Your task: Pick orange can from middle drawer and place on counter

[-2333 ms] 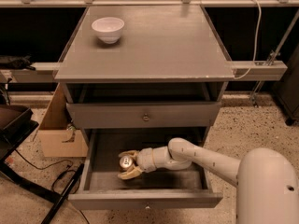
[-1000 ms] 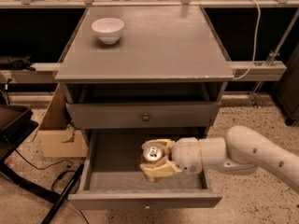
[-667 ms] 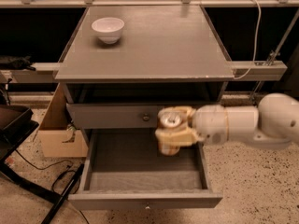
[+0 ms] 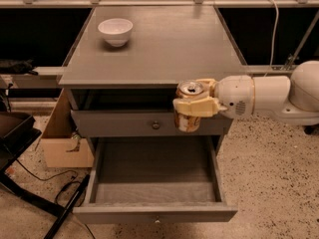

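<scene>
Off the near edge of the counter [image 4: 164, 44], over the open middle drawer [image 4: 154, 214], the gripper [image 4: 192, 106] held its jaws clamped on the orange can [image 4: 187, 122], probably low enough to knock that edge if carried farther.

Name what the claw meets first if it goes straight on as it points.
Probably nothing: the claw, holding the orange can before the upper drawer front, points leftward along it; depth is unclear.

White rounded arm [image 4: 269, 96] segs, thin orange seam; cream tool [image 4: 191, 107] at tip, by counter [image 4: 159, 39] front
</scene>
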Available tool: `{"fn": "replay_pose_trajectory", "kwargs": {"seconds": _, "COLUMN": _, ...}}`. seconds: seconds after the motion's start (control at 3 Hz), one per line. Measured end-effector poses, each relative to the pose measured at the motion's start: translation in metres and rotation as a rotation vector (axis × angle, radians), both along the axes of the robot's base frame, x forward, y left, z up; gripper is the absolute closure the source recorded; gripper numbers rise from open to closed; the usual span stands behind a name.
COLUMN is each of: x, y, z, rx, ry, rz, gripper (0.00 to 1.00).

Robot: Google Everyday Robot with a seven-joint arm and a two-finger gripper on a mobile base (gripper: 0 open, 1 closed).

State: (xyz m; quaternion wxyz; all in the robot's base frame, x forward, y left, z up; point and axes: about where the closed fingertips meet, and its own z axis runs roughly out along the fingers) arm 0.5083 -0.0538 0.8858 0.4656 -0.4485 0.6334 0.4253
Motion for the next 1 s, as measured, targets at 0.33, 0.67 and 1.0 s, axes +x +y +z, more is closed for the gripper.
{"fn": "replay_pose_trajectory", "kwargs": {"seconds": 0.33, "x": 0.041, "y": -0.002, "z": 0.024, "rx": 0.012, "ry": 0.009, "rz": -0.048, "gripper": 1.00}}
{"fn": "replay_pose_trajectory", "kwargs": {"seconds": 0.67, "x": 0.117, "y": -0.010, "z": 0.072, "rx": 0.083, "ry": 0.006, "rz": -0.167, "gripper": 1.00}}
{"fn": "replay_pose_trajectory", "kwargs": {"seconds": 1.0, "x": 0.182, "y": -0.027, "z": 0.106, "rx": 0.141, "ry": 0.002, "rz": -0.324, "gripper": 1.00}}
